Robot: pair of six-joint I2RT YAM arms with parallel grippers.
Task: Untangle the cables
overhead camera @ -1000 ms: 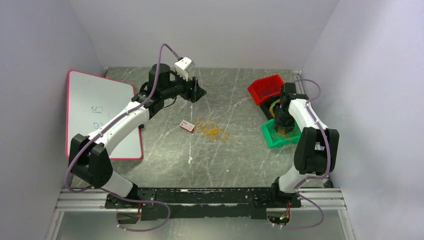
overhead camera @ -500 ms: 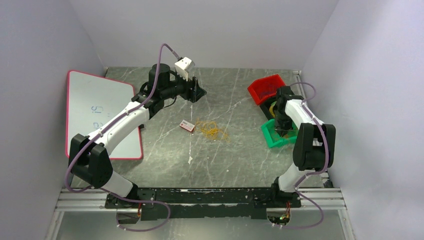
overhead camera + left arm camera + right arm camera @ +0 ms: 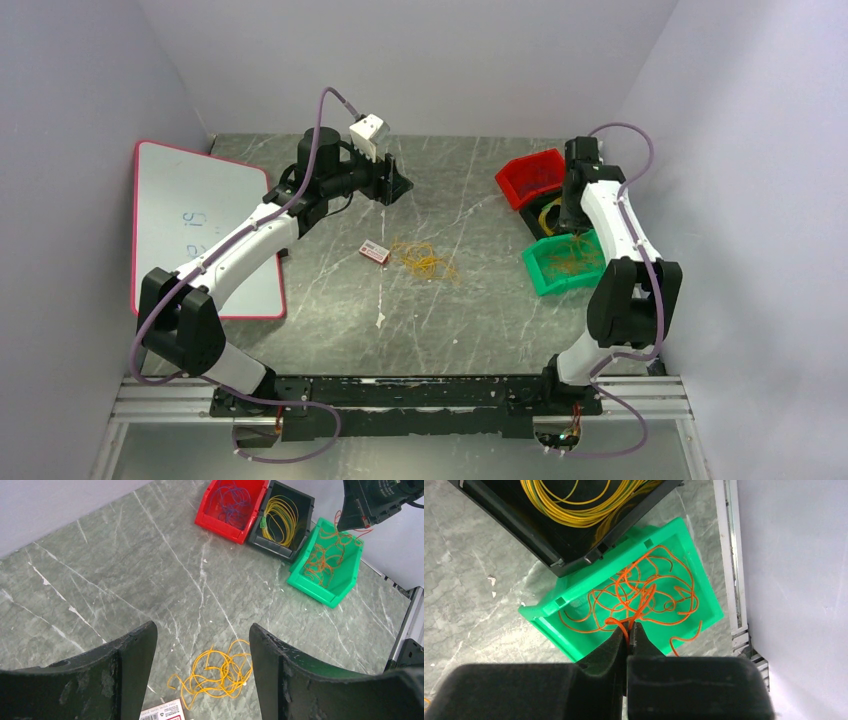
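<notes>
My right claw is closed on one orange cable above the green bin, at the right side of the worktop. My left claw stands wide at the far side; yellow cables lie tangled in the middle.
</notes>
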